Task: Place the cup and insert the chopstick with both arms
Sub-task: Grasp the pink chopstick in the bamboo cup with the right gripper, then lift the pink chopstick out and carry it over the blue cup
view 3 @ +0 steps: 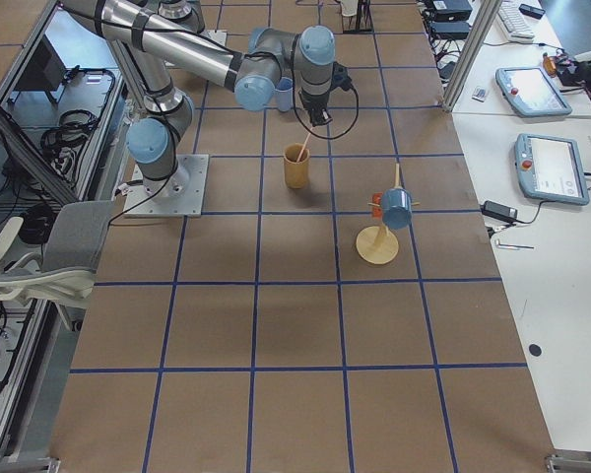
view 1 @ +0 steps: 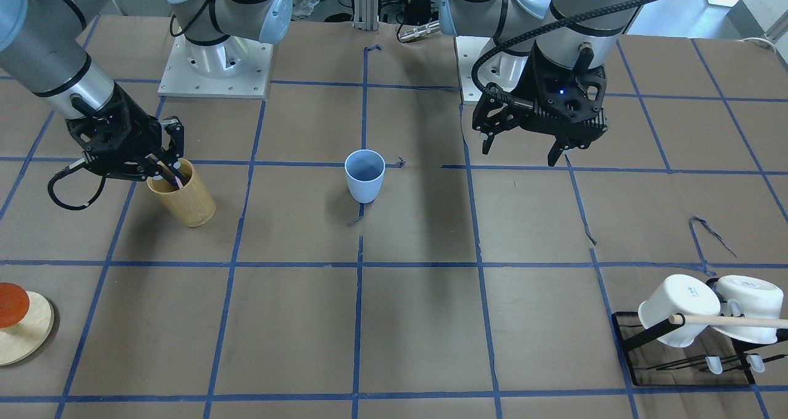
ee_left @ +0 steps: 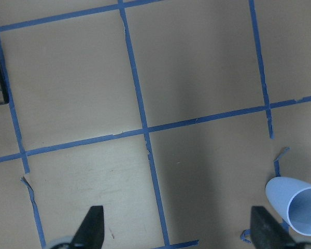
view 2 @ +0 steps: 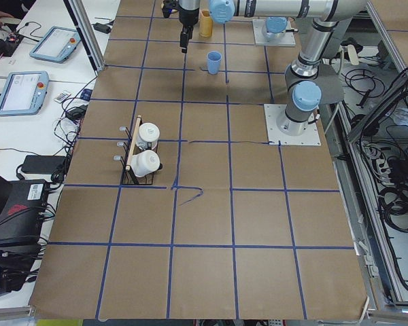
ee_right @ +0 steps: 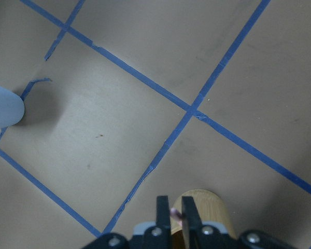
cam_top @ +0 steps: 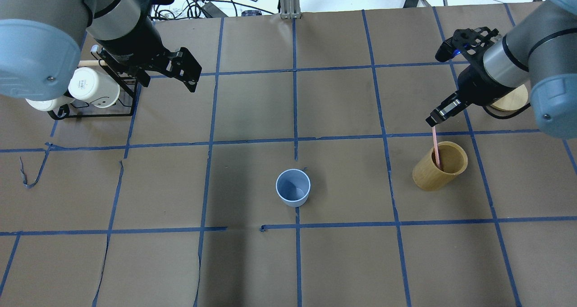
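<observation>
The light-blue cup [view 1: 364, 176] stands upright and alone near the table's middle, also seen in the overhead view [cam_top: 293, 187]. My right gripper [cam_top: 433, 122] is closing on the top of the thin pink chopstick [cam_top: 436, 151], whose lower end reaches down inside a tan bamboo cylinder [cam_top: 439, 165]. The right wrist view shows the two fingers [ee_right: 163, 207] still slightly apart around the pink tip above the cylinder's rim. My left gripper [view 1: 520, 153] hangs open with nothing in it, well away from the cup. In the left wrist view the cup [ee_left: 295, 205] lies at the lower right.
A black rack [view 1: 683, 357] holds two white mugs [view 1: 677, 308] and a long wooden dowel at the robot's far left. A round wooden stand [view 1: 24, 336] with a red piece sits at its far right. Blue tape lines grid the brown paper.
</observation>
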Controlling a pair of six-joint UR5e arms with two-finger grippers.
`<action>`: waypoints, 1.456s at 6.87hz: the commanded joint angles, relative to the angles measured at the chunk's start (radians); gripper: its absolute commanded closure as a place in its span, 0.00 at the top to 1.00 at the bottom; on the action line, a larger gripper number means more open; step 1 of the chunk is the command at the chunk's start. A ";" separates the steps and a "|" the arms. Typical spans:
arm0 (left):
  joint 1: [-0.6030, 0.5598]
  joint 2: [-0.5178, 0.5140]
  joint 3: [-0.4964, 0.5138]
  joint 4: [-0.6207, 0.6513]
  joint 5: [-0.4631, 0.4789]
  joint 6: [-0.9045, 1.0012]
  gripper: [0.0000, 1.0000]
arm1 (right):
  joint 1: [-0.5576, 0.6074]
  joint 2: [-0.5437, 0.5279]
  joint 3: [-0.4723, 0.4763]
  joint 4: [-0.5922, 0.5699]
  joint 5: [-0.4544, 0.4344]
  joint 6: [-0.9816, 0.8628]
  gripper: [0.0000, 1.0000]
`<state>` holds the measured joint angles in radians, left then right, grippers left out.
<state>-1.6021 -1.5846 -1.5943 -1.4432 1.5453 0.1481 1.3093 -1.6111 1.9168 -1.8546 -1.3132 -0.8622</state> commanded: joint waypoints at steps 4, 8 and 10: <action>0.007 0.002 -0.001 0.001 0.072 0.007 1.00 | -0.001 -0.061 -0.157 0.195 -0.020 0.011 0.02; 0.016 0.001 0.002 -0.005 0.029 -0.004 1.00 | 0.045 -0.072 -0.403 0.377 0.169 0.183 0.02; 0.017 0.000 0.020 -0.053 0.019 -0.027 1.00 | 0.204 -0.040 -0.377 0.205 0.209 0.390 0.02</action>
<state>-1.5860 -1.5836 -1.5849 -1.4622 1.5717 0.1380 1.4219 -1.6706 1.5262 -1.5434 -1.1308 -0.5912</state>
